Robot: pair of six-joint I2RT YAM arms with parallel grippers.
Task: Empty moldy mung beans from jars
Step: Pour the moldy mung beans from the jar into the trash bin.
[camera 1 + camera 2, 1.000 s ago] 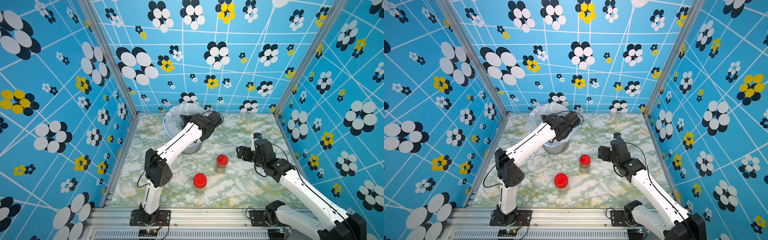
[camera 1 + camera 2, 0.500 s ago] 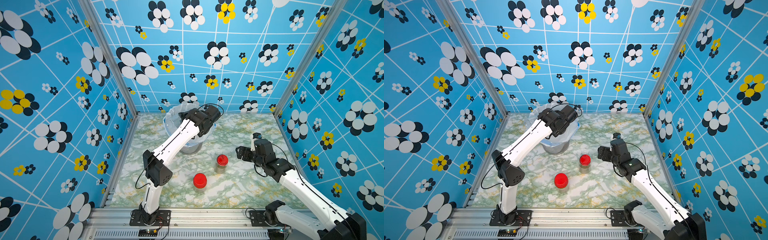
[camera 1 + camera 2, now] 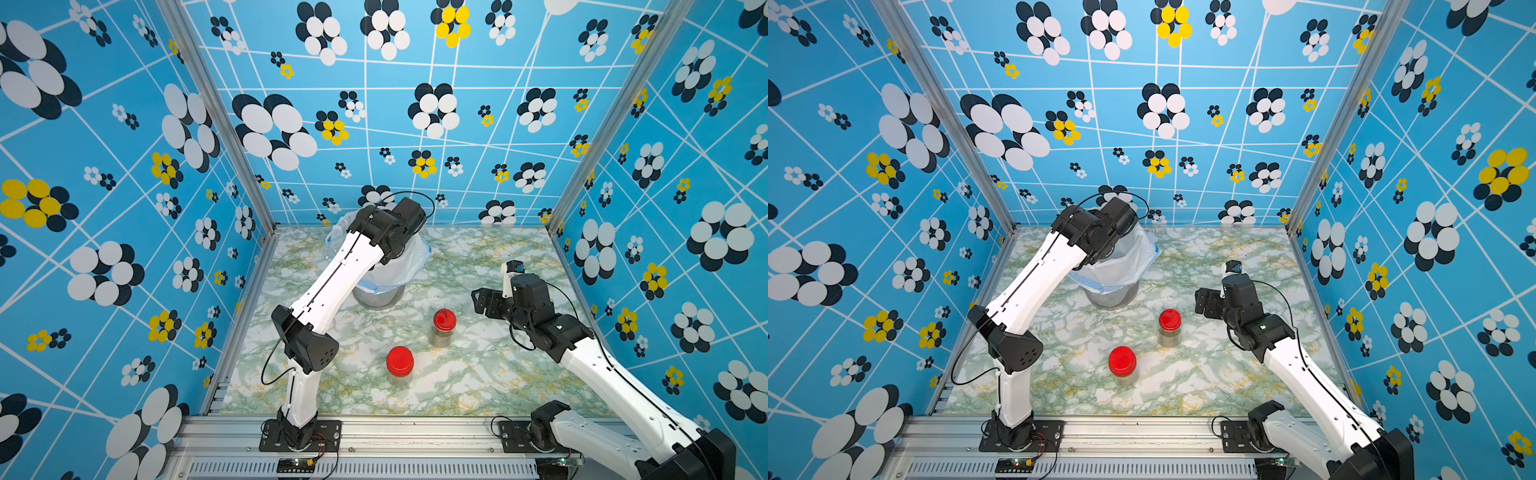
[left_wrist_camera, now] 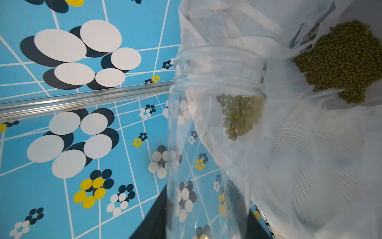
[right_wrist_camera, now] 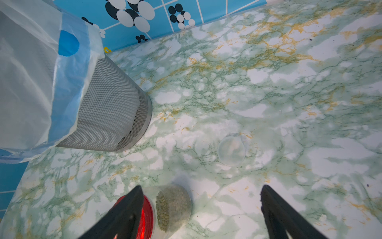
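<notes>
Jar point(image 4: 206, 144) tipped over bag point(image 4: 310, 165).
L gripper point(image 4: 203, 221) clamped on jar, long axis straight out from fingers, mouth at far end; few beans point(image 4: 239, 115) at neck. R gripper point(image 5: 202, 209) open, lidded jar point(image 5: 171, 204) just beside.

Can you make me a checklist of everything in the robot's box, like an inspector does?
Surface: green-and-white marbled tabletop.
Job's things: open clear jar tipped over the bag-lined mesh bin, mung beans inside it, bean pile in the bin; near red-lidded jar and far red-lidded jar upright, closed.
Clutter: clear lid flat on the tabletop.
Grippers: left gripper shut on the open clear jar; right gripper open, empty.
Cables: black cable loops free above the left wrist.
Surroundings: blue flower-patterned walls.
</notes>
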